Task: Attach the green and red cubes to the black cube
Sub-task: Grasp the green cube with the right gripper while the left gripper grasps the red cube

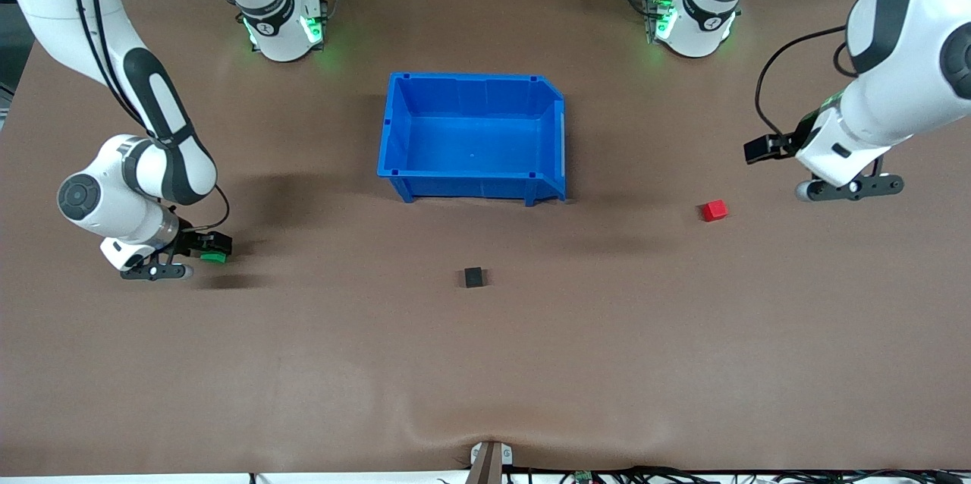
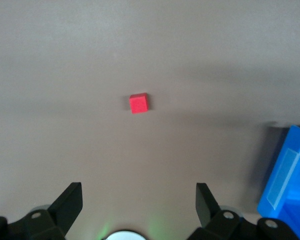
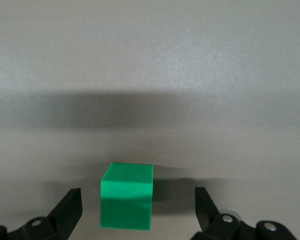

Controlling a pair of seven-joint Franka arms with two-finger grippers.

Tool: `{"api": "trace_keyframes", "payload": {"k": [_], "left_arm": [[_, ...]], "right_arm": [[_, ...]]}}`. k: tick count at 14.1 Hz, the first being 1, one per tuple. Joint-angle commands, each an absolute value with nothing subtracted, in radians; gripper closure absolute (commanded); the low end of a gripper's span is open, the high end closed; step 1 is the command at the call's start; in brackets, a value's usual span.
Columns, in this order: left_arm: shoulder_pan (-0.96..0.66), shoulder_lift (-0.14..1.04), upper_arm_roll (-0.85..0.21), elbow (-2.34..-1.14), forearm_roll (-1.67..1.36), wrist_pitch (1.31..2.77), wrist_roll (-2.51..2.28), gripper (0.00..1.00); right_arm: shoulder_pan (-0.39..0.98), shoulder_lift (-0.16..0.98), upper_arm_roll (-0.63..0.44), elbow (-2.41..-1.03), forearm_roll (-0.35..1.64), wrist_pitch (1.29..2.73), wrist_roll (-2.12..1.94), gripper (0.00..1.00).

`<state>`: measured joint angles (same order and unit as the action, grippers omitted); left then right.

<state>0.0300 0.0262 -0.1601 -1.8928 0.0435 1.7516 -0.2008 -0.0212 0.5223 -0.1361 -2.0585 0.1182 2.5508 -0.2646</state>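
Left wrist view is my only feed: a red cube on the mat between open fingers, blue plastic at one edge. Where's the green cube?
Observer: The green cube sits on the table between the open fingers of the right gripper, at the right arm's end.
Operator: And the black one?
Observer: The black cube lies alone mid-table, nearer the front camera than the blue bin.
Operator: Is my left gripper low yet?
Observer: No, the left gripper hangs above the table beside the red cube, not over it.
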Motion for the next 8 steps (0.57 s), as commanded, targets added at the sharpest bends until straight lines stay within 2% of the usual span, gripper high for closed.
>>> {"api": "trace_keyframes", "payload": {"k": [1,4,5,6,7,8], "left_arm": [[0.051,0.032,-0.163,-1.947,0.032,1.828,-0.241,0.0],[0.055,0.072,-0.163,-1.983,0.032,1.899,-0.314,0.0],[0.066,0.08,-0.161,-2.003,0.032,1.931,-0.319,0.0],[0.087,0.093,-0.163,-2.008,0.032,1.946,-0.334,0.0],[0.092,0.109,-0.161,-2.005,0.032,1.95,-0.363,0.0],[0.094,0.121,-0.161,-2.006,0.034,1.953,-0.394,0.0]], "right_arm": [[-0.025,0.535,-0.132,-2.043,0.137,2.559,-0.285,0.0],[-0.023,0.535,-0.132,-2.043,0.137,2.553,-0.297,0.0],[-0.025,0.534,-0.13,-2.045,0.138,2.546,-0.326,0.23],[-0.025,0.532,-0.13,-2.043,0.138,2.537,-0.336,0.31],[-0.025,0.531,-0.13,-2.043,0.138,2.527,-0.336,0.35],[-0.025,0.528,-0.13,-2.043,0.138,2.519,-0.337,0.62]]}}
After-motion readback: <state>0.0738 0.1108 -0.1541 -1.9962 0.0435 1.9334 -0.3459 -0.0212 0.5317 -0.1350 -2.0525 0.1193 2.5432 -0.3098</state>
